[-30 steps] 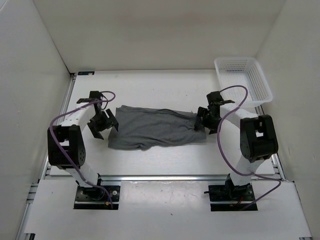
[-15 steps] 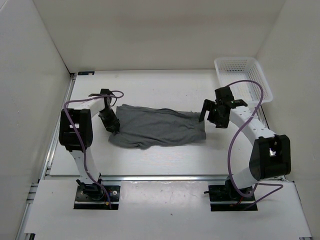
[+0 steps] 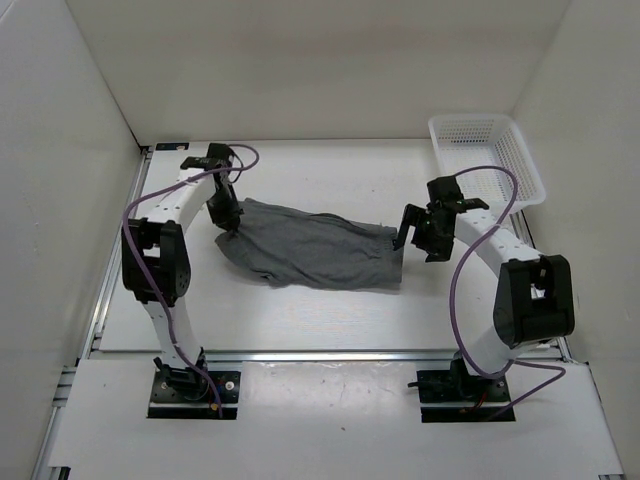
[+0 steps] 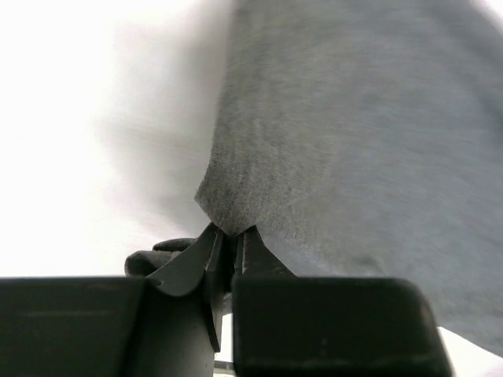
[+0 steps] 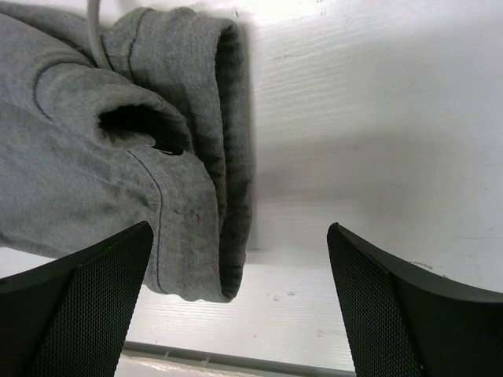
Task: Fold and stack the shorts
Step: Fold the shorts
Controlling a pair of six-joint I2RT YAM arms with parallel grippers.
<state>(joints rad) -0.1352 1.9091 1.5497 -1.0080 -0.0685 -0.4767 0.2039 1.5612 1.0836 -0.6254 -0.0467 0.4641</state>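
The grey shorts (image 3: 320, 255) are lying roughly flat and crumpled across the middle of the white table (image 3: 300, 330), running left to right, not yet folded. Their near edge is sagging toward me in the left half.

At the right end, my right gripper (image 3: 420, 232) is hovering just beside the cloth with its fingers spread wide, holding nothing. In the right wrist view, the thick waistband (image 5: 234, 157) is sitting between the two fingers but closer to the left one, with a pale drawstring (image 5: 96, 35) showing at the top; bare table is filling the rest of the gap.

Farther back on the left, my left gripper (image 4: 230, 237) is pinching the left edge of the shorts, jaws closed tight on a small peak of fabric, and that edge is looking slightly drawn up and out.

At the far right corner, a white mesh basket (image 3: 523, 170) is standing well apart from the shorts.

I judge that I am in the spreading and straightening step, before the first fold. The next move is calling for my left gripper to let go of the cloth while my right gripper stays open.
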